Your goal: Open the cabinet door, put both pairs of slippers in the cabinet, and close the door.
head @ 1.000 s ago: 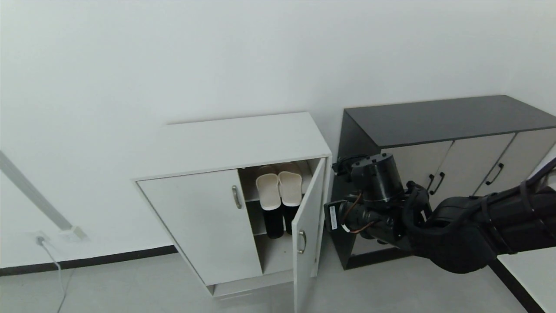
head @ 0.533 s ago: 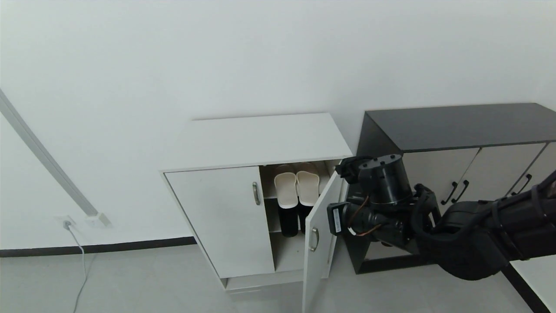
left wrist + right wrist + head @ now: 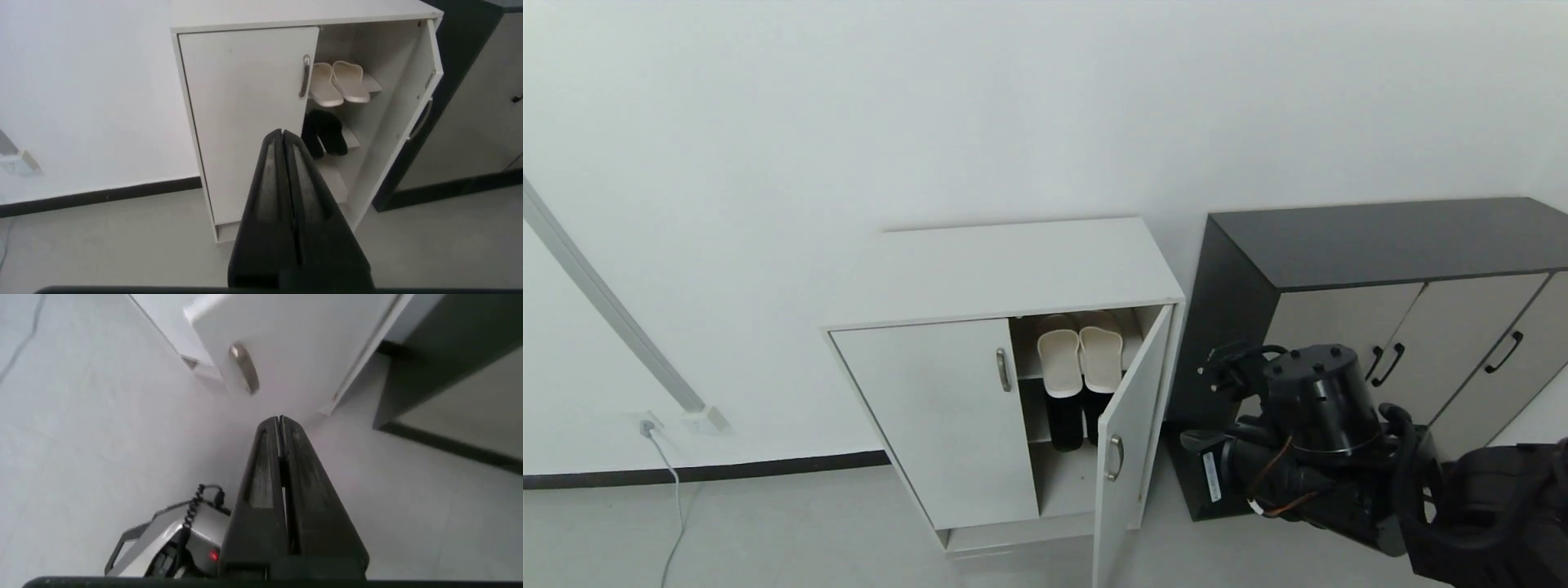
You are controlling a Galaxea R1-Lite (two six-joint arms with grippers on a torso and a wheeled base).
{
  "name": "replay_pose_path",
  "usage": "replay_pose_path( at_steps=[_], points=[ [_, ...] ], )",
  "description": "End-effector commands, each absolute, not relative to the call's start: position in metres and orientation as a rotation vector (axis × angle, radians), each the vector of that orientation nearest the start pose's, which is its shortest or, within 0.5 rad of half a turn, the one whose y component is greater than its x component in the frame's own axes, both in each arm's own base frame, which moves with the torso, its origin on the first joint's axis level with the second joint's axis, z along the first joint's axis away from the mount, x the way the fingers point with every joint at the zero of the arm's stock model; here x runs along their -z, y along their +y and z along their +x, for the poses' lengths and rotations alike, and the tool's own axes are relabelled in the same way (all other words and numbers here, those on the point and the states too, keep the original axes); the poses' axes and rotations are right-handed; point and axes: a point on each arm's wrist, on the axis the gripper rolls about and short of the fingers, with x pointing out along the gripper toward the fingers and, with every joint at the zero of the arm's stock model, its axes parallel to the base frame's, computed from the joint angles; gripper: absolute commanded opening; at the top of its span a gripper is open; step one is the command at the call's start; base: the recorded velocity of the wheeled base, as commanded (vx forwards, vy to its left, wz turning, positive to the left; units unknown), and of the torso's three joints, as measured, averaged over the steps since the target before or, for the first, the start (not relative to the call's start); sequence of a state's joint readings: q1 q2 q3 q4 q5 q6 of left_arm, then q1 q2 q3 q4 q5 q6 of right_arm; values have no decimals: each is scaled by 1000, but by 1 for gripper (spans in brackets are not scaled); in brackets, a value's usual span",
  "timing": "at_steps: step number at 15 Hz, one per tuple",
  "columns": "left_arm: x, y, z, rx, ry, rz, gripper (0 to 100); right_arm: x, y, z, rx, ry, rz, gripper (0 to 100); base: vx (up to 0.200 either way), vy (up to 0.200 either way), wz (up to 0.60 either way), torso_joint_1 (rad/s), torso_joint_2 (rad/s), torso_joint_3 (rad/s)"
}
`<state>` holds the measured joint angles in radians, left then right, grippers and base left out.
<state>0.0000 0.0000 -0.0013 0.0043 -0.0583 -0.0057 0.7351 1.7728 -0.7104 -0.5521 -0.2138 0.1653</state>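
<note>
Black-topped sideboard (image 3: 1388, 241) — wall socket (image 3: 647, 425), cable (image 3: 675, 506)

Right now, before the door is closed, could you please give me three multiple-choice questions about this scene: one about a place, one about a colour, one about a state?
1. Where is the cream pair of slippers?
A) on the floor
B) inside the white cabinet, above the other pair
C) on top of the dark cabinet

2. What colour is the lower pair of slippers?
A) red
B) blue
C) black

3. How is the white cabinet's right door?
A) open
B) shut
C) taken off

Answers:
1 B, the cream soles sit inside, over the other pair.
2 C, the head and left wrist views both show it black.
3 A, it stands turned outward, showing the inside.
</note>
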Motion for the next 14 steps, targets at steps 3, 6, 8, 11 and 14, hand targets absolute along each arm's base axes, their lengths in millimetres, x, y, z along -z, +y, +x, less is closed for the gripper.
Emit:
replay_pose_path(
  at_steps=[3, 6, 8, 11, 14],
  points=[
    [-75, -1, -23, 58, 5, -6, 0, -109, 195, 225, -458, 544, -99, 0, 200, 0, 0, 7, -1, 1],
    [-75, -1, -23, 58, 5, -6, 0, -96, 205, 237, -455, 550, -99, 0, 0, 0, 0, 0, 0, 0],
    [-75, -1, -23, 57, 3, -8, 0, -82, 213, 254, -438, 539, -92, 0, 0, 0, 0, 0, 0, 0],
    [-75, -1, -23, 57, 5, -8, 0, -73, 219, 278, -413, 526, -76, 0, 0, 0, 0, 0, 0, 0],
    [-75, -1, -23, 55, 3, -8, 0, -70, 225, 291, -403, 512, -67, 0, 0, 0, 0, 0, 0, 0]
  ],
)
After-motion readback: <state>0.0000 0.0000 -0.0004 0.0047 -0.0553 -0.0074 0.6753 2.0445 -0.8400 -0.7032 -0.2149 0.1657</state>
